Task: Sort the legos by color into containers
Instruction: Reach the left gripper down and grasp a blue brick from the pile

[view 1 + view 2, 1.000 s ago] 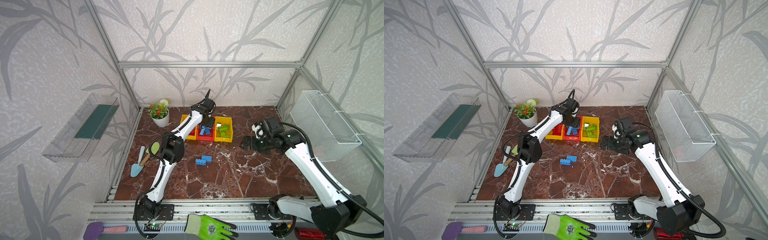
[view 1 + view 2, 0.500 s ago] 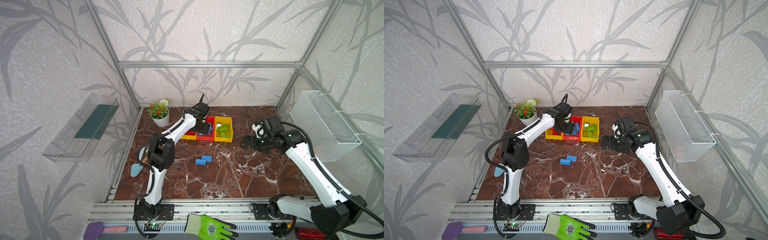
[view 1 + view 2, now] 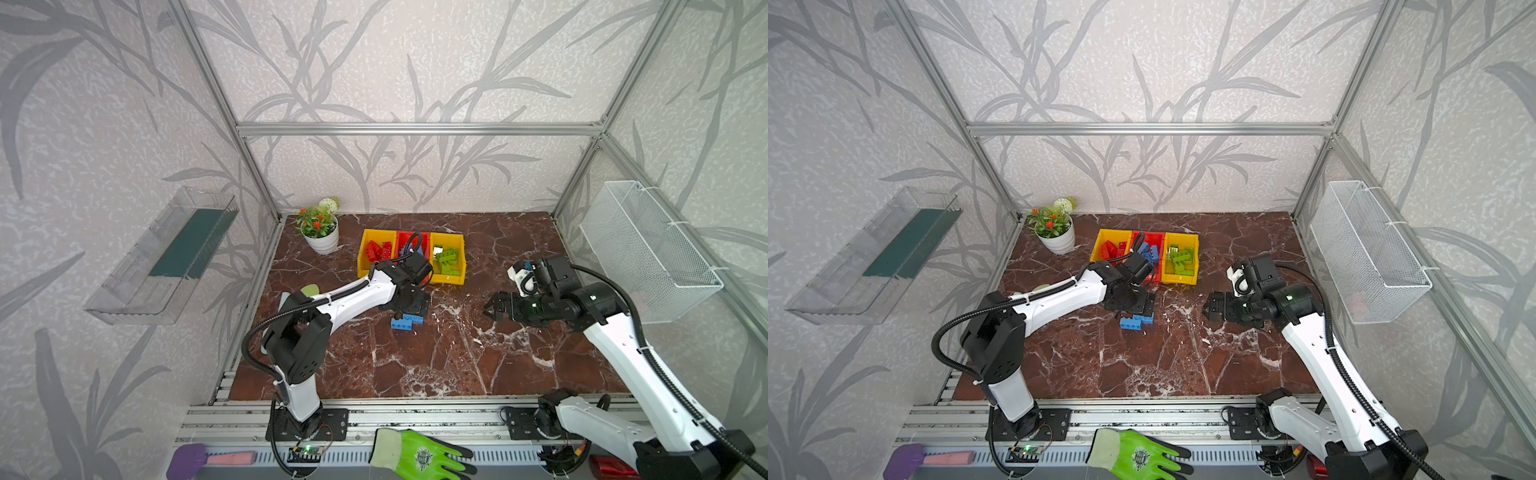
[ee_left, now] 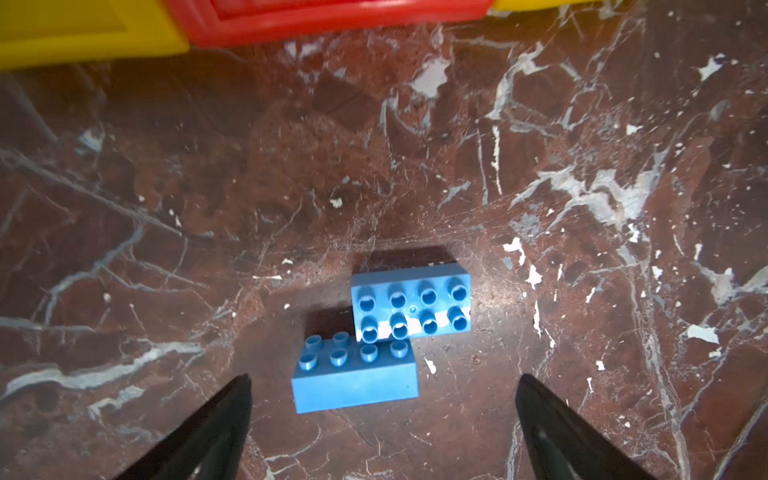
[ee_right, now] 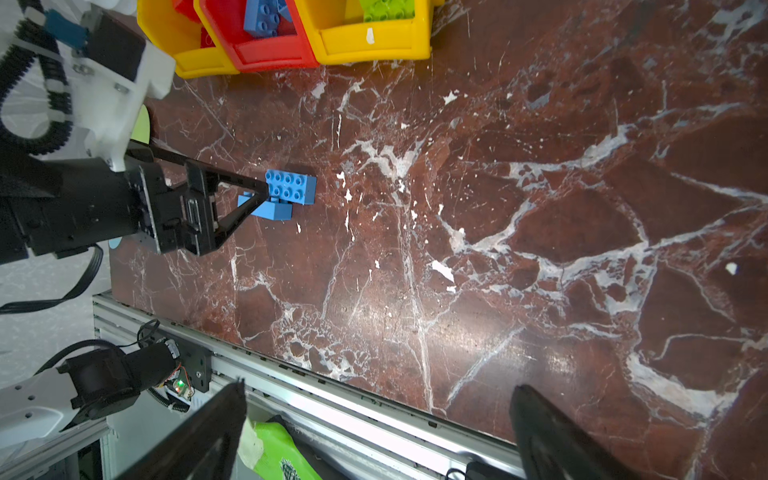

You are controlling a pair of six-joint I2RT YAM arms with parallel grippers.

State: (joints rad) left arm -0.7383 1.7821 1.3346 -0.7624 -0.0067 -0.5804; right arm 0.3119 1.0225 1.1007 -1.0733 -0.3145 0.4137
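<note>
Our left claw (image 4: 384, 378) is hanging open over the last two blue bricks (image 4: 409, 303). Our right claw (image 5: 378, 385) is hanging open too. The rest are lying in bins (image 5: 270, 54).

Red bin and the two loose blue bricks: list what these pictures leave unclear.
- Red bin: both top views, left arm covers part of it; right wrist view crops it. Brick count unknown.
- Blue bricks: left wrist view, overlapping; clipped together or not, cannot tell.
</note>
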